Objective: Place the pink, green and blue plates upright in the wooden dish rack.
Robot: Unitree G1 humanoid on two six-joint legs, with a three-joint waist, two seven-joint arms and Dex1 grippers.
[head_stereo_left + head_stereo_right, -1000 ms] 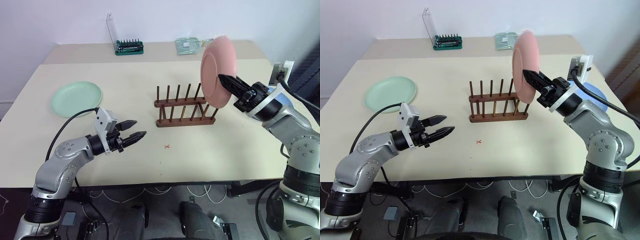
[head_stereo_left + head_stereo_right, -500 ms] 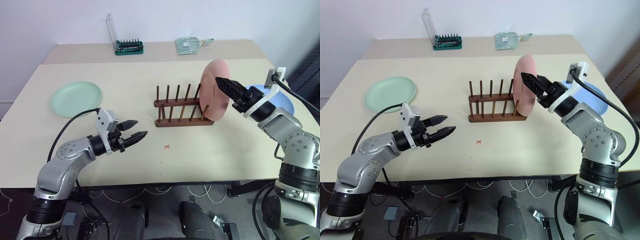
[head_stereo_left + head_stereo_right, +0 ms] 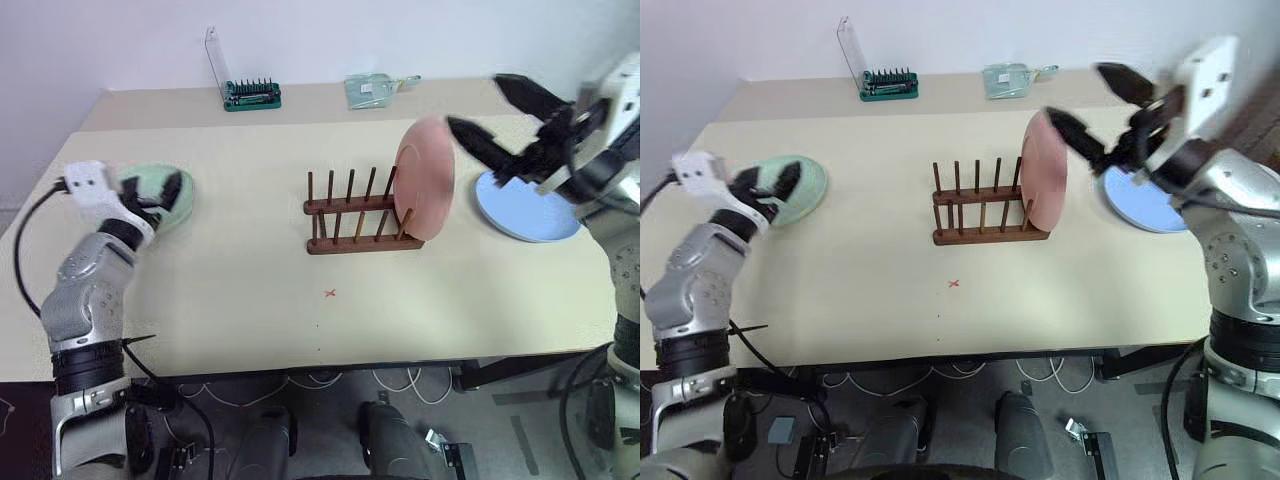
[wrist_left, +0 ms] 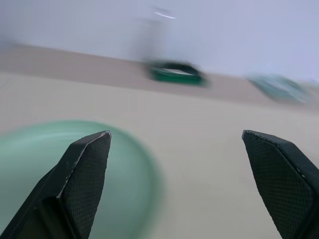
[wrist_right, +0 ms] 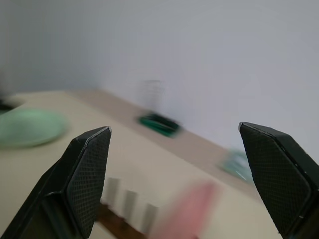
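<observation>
Left eye view: your pink plate (image 3: 424, 180) stood upright in the wooden dish rack (image 3: 363, 213); right gripper (image 3: 487, 112) gaped wide at 2 o'clock, left gripper (image 3: 150, 190) spread over the green plate (image 3: 178, 196).

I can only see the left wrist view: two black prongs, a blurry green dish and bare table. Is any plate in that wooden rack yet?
Observer: Yes, the pink plate stands upright at one end of the wooden rack.
Operator: Is something holding it there?
Observer: No. The right end effector is open above it, apart from it.
Operator: And the blue one?
Observer: The blue plate lies flat on the table, beyond the pink one on the robot's right.
Operator: Is my green dish grabbed?
Observer: No. The green plate lies flat, with the open left end effector over it.
</observation>
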